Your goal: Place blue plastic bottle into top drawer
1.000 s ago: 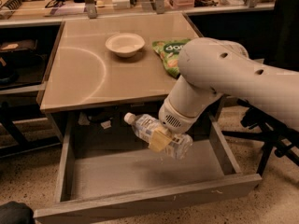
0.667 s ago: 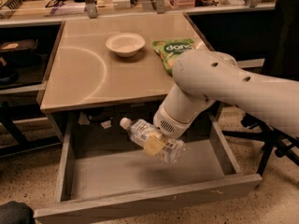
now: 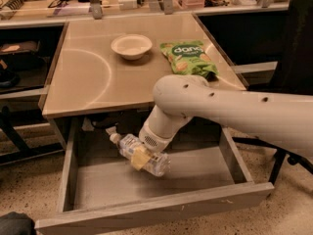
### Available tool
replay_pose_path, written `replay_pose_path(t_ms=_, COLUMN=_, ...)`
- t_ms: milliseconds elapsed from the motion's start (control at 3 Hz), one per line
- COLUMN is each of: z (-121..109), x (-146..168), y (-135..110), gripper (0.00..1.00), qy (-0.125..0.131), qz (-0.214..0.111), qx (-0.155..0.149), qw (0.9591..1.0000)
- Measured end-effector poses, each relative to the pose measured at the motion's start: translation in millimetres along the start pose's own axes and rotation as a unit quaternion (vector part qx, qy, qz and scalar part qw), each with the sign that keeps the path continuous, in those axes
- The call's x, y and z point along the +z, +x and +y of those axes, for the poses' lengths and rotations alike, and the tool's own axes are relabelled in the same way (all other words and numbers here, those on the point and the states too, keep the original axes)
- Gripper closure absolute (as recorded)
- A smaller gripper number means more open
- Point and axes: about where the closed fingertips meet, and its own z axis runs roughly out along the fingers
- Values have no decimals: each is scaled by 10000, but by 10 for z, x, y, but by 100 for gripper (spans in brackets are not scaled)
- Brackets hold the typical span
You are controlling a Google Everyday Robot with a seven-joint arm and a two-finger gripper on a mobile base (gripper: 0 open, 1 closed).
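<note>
**A:** What is the largest thing around the tool?

**B:** The tan desk (image 3: pixel 98 82). Its top lies above and behind the tool, and its front edge overhangs just behind it. Next is the robot's white arm (image 3: pixel 234 111), which comes in from the right of the picture, bends at the desk edge and runs down to the tool.

**A:** And the top drawer (image 3: pixel 146 214)?

**B:** It is pulled wide open under the desk. The tool hangs inside its opening, over the bare grey floor and nearer the back wall than the front panel.

**A:** What is on the desk?

**B:** A green snack bag (image 3: pixel 188 58) lies flat, above the tool and to its right. A shallow pale bowl (image 3: pixel 131 46) sits farther back, almost straight above the tool, well apart from the bag.

**A:** Where is the blue plastic bottle (image 3: pixel 157 164)?

**B:** It is in the tool (image 3: pixel 140 157), whose fingers are clamped across its middle. The bottle lies nearly on its side, tilted, within the drawer's opening. I cannot tell whether it touches the drawer floor.

**A:** Which way does it point?

**B:** Its white cap (image 3: pixel 115 138) sticks out up and to the left of the tool, toward the drawer's back. Its base sticks out down and to the right.
</note>
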Motion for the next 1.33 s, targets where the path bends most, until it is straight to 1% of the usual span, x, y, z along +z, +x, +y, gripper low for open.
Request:
replay_pose_path(t_ms=333, z=-51, x=297, y=-120, gripper=100, qy=-55, qz=-89, qx=14, qw=9999)
replay_pose_path(t_ms=667, z=-62, x=534, y=-145, gripper=100, qy=-35, qz=-120, qx=94, qw=9999)
replay_pose_path(t_ms=1000, z=-102, x=713, y=-165, gripper=100, qy=-27, qz=-144, qx=148, qw=9998)
replay_pose_path(t_ms=1333, z=-172, x=842, y=-155, gripper=100, qy=-84, qz=-114, qx=276, qw=9995)
